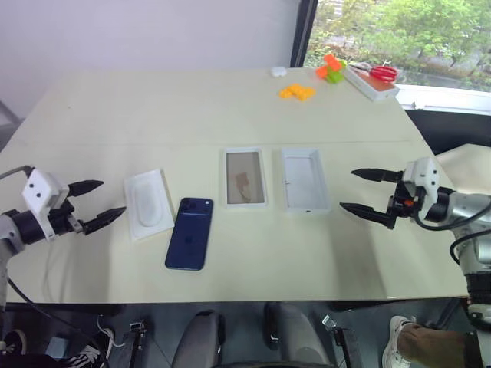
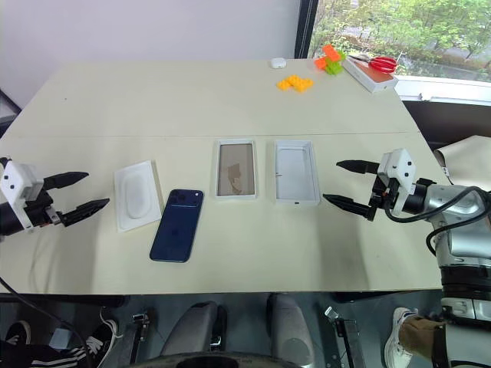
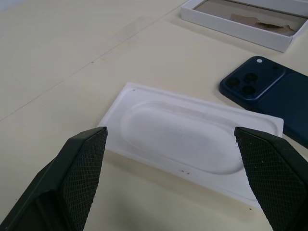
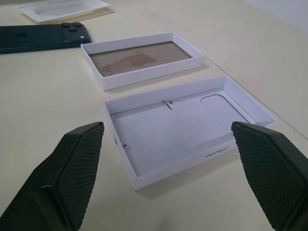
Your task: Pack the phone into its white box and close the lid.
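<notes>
The phone (image 1: 189, 233) is laid flat, back up, between the white insert (image 1: 148, 202) and the white box (image 1: 245, 177). The lid (image 1: 305, 179) lies inside up beside the box. The left gripper (image 1: 98, 204) and right gripper (image 1: 367, 193) are held fully open, empty, flanking the row.

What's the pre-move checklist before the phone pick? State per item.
1. Left gripper open and empty: ok.
2. Right gripper open and empty: ok.
3. The phone lies flat on the table, back up, nothing on top of it: ok.
4. The white box is open side up, with its tan floor bare: ok.
5. The lid lies inside up beside the box, apart from it: ok, but it needs flipping before closing.
6. White insert sits between the left gripper and the phone, edge close to the phone; whether they touch: cannot tell.
</notes>
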Available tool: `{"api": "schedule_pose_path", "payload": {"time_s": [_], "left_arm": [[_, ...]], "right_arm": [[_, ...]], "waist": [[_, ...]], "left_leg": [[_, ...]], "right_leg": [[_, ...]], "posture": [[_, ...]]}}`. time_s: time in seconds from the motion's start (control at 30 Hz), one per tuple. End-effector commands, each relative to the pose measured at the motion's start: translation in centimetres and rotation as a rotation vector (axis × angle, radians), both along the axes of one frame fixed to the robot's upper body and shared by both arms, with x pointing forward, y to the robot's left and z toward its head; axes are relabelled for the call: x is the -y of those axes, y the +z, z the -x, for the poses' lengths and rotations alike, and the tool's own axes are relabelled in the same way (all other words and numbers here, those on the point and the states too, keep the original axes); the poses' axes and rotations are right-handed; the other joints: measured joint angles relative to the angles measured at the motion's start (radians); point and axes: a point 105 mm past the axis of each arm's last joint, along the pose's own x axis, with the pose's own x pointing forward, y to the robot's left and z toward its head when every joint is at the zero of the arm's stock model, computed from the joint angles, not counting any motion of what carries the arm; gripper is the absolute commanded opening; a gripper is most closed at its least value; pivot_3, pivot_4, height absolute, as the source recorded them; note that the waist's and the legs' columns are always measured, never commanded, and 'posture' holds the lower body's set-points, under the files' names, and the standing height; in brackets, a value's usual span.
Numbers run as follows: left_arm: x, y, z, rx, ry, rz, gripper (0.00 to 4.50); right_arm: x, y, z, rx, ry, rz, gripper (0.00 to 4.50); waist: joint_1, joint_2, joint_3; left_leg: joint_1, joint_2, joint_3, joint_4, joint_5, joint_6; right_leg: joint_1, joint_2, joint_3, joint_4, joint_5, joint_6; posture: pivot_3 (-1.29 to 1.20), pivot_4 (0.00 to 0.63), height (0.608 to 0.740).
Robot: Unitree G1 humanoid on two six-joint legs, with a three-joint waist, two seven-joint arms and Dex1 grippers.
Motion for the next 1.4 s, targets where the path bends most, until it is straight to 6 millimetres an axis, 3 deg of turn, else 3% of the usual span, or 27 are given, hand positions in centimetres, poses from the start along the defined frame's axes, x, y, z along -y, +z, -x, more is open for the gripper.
{"api": "schedule_pose_path", "payload": {"time_s": [0.03, 0.3, 0.53, 0.7, 1.07, 1.23, 1.4], "left_arm": [[-0.4, 1.6, -0.3, 0.077, 0.019, -0.021, 4.45], [1.2, 2.7, -0.7, 0.088, -0.010, 0.064, 4.45], [2.1, 2.2, -0.7, 0.067, -0.004, 0.118, 4.45], [1.6, 3.1, -0.8, 0.063, 0.018, 0.158, 4.45], [0.2, 4.4, -2.0, -0.094, 0.219, 0.442, 4.45], [-2.6, 2.8, -2.8, -0.108, 0.499, 0.424, 4.45], [-0.9, 0.6, -2.5, -0.221, 0.529, 0.401, 4.45]], "right_arm": [[0.2, 0.9, 0.0, 0.042, -0.004, 0.002, 4.44], [0.0, 1.1, -0.2, 0.046, 0.006, -0.001, 4.44], [-0.3, 1.2, -0.4, 0.045, 0.015, -0.007, 4.44], [-0.6, 1.3, -0.3, 0.048, 0.028, -0.011, 4.44], [-2.8, 1.4, 0.1, 0.086, 0.108, 0.015, 4.44], [-4.2, 1.8, 0.1, 0.104, 0.141, -0.003, 4.44], [-5.8, 2.3, 0.2, 0.132, 0.198, 0.014, 4.44]], "waist": [[0.000, 0.000, 0.000], [0.000, 0.000, 0.000], [-0.001, 0.000, 0.000], [0.000, 0.000, 0.000], [-0.005, 0.000, 0.000], [-0.001, 0.000, 0.000], [0.000, 0.000, 0.000]], "left_leg": [[0.000, 0.000, 0.000, 0.000, 0.000, 0.000], [0.000, 0.000, 0.000, 0.000, 0.000, 0.000], [0.000, 0.000, 0.000, 0.000, 0.000, 0.000], [0.000, 0.000, 0.000, 0.000, 0.000, 0.000], [0.000, 0.000, 0.000, 0.000, 0.000, 0.000], [0.001, 0.000, -0.001, 0.000, 0.000, 0.000], [0.001, -0.001, -0.001, 0.000, 0.000, 0.000]], "right_leg": [[0.000, 0.000, 0.000, 0.000, 0.000, 0.000], [0.000, 0.000, 0.000, 0.000, 0.000, 0.000], [0.000, 0.000, 0.000, 0.000, 0.002, 0.003], [0.000, 0.000, 0.000, 0.000, 0.002, 0.003], [0.000, 0.002, 0.000, 0.001, 0.002, 0.004], [0.000, 0.000, 0.000, 0.001, 0.002, 0.004], [0.000, 0.000, 0.000, 0.001, 0.002, 0.004]], "posture": [[0.00, 0.150, 0.740], [0.00, 0.150, 0.740], [0.00, 0.150, 0.740], [0.00, 0.150, 0.740], [0.00, 0.150, 0.740], [0.00, 0.150, 0.740], [0.00, 0.150, 0.740]]}}
